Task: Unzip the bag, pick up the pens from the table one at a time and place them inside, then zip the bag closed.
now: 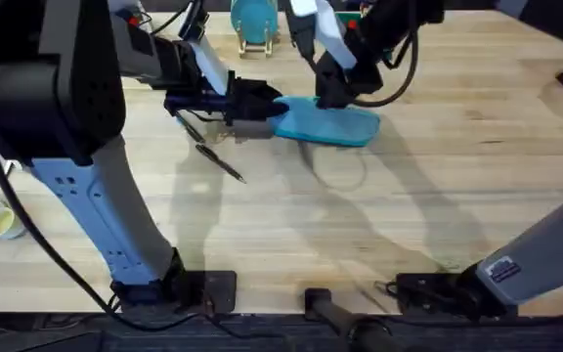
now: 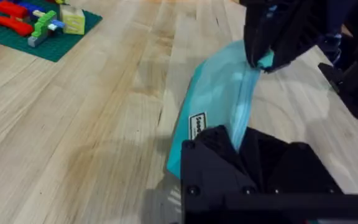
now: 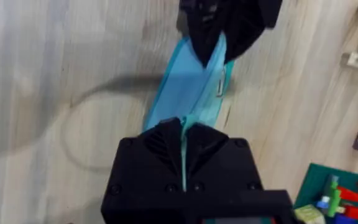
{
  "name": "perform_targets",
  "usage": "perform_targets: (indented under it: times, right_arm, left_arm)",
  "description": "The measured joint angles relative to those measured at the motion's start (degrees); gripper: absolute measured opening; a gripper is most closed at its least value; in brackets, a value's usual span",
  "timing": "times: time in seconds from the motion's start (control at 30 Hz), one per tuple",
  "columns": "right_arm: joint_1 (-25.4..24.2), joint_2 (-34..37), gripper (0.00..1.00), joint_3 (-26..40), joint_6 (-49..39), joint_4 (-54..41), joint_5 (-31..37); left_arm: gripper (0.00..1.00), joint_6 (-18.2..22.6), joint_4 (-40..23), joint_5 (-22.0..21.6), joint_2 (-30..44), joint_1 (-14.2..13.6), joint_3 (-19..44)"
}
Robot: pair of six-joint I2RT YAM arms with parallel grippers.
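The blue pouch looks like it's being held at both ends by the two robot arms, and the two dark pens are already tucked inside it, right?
Not quite. Both grippers do pinch the pouch: the left gripper at one end, the right gripper along its top. But the overhead view shows the pens lying on the table beside the left gripper, not inside.
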Motion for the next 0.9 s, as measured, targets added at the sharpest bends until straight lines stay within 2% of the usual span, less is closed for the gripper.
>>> perform_targets:
  times: [0.9]
  right_arm:
    - [4.76,1.55,0.031,-0.02,4.42,8.45,0.78]
  left_arm:
    - [0.042,0.00,0.01,0.20,0.00,0.35,0.00]
